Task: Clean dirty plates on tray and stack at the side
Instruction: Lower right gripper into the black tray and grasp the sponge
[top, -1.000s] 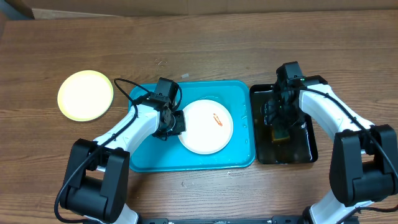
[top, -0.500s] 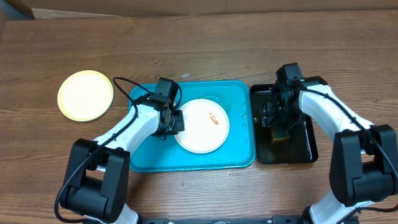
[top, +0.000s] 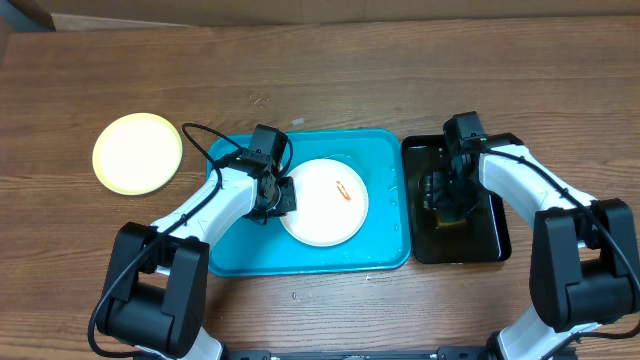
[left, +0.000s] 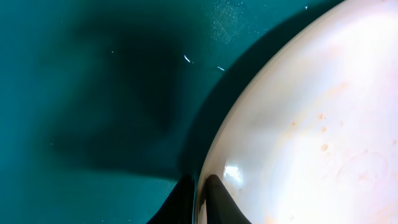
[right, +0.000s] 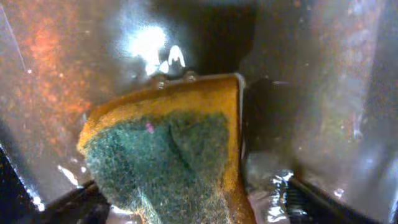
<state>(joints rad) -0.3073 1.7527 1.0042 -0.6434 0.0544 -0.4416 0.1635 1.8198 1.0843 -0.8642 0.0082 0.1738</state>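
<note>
Two trays sit on a brown wood-grain table (top: 330, 70) whose 12 o'clock edge meets a strip of tan cardboard (top: 300, 12). Near the centre is the large turquoise-blue rectangular plastic tray (top: 385, 150). A narrower black tray (top: 492, 245) lies just beside it at 3 o'clock, wet and glinting.

A round white plate (top: 325, 205) lies inside the turquoise tray, with a small orange-red smear (top: 345, 190) toward its 1 o'clock. A pale yellow-green rimmed plate (top: 137, 152) rests on the bare wood, well apart at 10 o'clock.

The left gripper (top: 272, 195) is at the white plate's 9 o'clock rim, its fingers (left: 217, 200) pinched onto that edge.

The right gripper (top: 445, 190) is low over the black tray, jaws set wide around an orange sponge with a green scouring face (right: 168, 162) — whether it is squeezed, I cannot tell.
</note>
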